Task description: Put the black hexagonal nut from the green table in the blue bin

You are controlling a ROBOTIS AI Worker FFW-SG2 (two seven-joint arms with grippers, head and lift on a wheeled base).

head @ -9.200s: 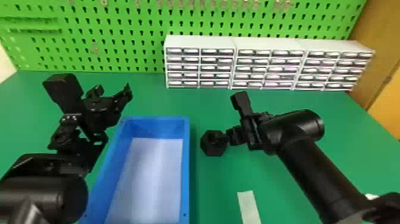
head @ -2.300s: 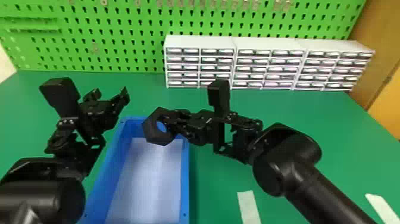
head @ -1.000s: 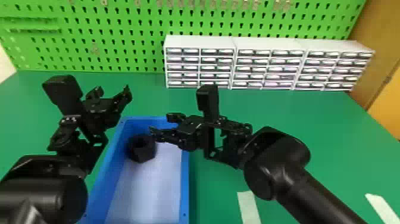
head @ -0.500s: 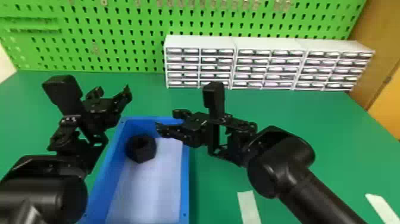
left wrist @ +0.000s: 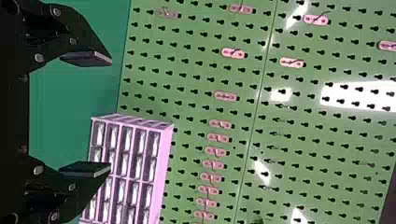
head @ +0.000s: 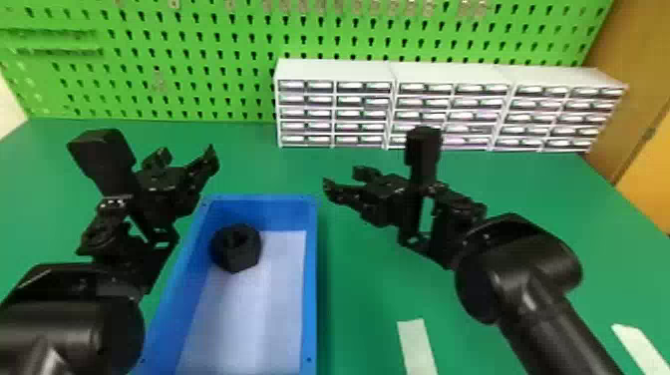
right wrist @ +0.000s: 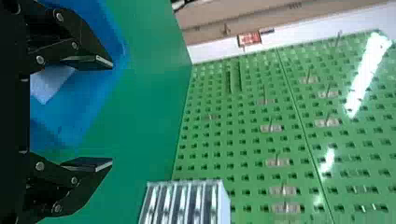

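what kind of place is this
Likely a workshop or a robot test bench: a green pegboard with metal hooks stands behind the green table, and white units of small drawers line its far edge.

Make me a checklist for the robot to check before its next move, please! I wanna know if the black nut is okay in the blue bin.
1. Black hexagonal nut inside the blue rectangular bin: ok, it sits near the far left corner.
2. Right black gripper has let go: ok, its fingers are open with nothing between them.
3. Right gripper out of the bin: ok, it hangs to the right of the bin's far right corner.
4. Left black gripper empty: ok, its fingers are open too.
5. Nut not touching the bin's wall: cannot tell.
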